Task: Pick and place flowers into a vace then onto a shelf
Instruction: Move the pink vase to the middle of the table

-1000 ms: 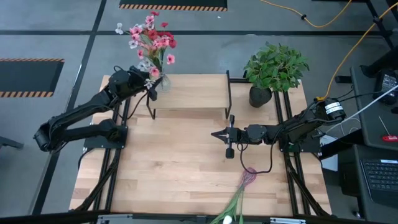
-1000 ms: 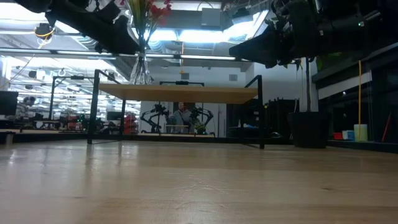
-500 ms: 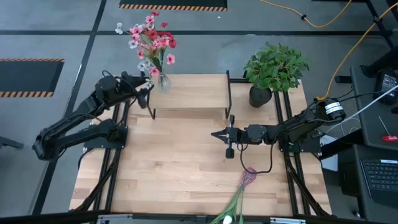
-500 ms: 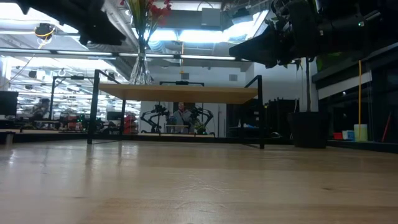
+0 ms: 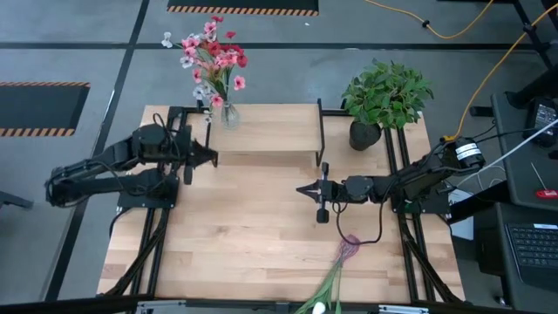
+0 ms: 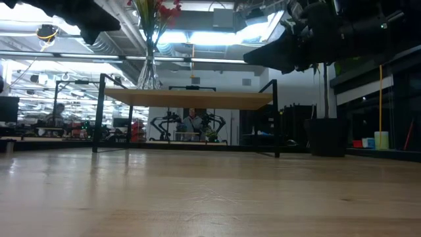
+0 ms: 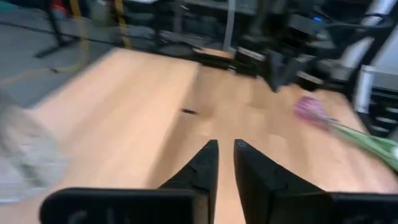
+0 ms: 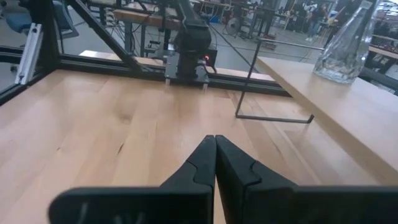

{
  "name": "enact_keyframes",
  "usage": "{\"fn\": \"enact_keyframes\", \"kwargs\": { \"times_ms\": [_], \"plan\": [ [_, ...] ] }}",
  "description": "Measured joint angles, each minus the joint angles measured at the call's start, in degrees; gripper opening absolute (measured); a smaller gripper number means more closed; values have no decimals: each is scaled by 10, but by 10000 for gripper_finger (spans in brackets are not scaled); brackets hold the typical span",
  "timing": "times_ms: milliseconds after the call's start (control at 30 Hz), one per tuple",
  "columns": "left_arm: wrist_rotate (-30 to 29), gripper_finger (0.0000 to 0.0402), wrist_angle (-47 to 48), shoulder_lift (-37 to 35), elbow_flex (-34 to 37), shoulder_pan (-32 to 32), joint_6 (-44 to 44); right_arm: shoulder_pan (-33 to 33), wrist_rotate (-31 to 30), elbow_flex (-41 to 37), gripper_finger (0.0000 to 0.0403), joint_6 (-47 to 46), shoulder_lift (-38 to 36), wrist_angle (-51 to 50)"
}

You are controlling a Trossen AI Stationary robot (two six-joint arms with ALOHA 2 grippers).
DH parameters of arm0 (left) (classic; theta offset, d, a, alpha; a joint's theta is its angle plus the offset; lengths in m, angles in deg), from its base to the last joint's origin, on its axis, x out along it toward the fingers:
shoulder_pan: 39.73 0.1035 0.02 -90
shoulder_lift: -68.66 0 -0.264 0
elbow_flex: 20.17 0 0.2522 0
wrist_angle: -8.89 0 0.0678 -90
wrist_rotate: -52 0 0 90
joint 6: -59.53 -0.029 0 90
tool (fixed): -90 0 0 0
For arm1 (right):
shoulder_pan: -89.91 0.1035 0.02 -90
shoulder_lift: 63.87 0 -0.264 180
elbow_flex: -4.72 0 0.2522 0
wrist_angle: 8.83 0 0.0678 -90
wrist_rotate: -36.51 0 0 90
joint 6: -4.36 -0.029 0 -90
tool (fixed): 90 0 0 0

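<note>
Light wood table (image 5: 244, 227) with a raised shelf (image 5: 266, 129) at the back, glass vase (image 5: 228, 115) of flowers (image 5: 212, 54) on its corner. Potted plant (image 5: 384, 96) alongside, loose stems (image 5: 336, 275) at front edge.

I can't read any text, label, brand or number in any view. The only sign-like marks I see are the black-and-yellow hazard stripes (image 5: 242, 10) on the floor past the table's far edge and a second striped strip (image 5: 44, 108) on the floor to the left, neither with lettering. Items in the room behind are too small to read.
</note>
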Motion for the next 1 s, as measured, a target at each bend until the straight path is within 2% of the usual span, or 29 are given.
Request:
{"fn": "enact_keyframes", "kwargs": {
  "times_ms": [133, 300, 467, 533, 667, 833, 1000],
  "plan": [
    [0, 30, 4, 17, 0, -53, 13, 8, 0, 0, 13, 0, 0, -1],
    [0, 27, 10, 51, 0, -86, 11, 17, 0, 0, 13, 0, 0, -2],
    [-12, 14, 6, 104, 0, -106, -38, 25, -5, 4, 10, 2, 0, -22],
    [-18, 4, -6, 136, 0, -122, -40, 27, -5, 19, 5, 3, -9, -85],
    [-52, 2, -81, 207, 0, -173, -56, 34, -5, 88, 5, -23, -36, -294],
    [-138, 2, -219, 288, 0, -254, -135, 58, -4, 178, 3, -58, -74, -570],
    [-222, 2, -352, 373, 0, -319, -139, 87, 14, 246, 2, -83, -119, -766]
  ]
}}
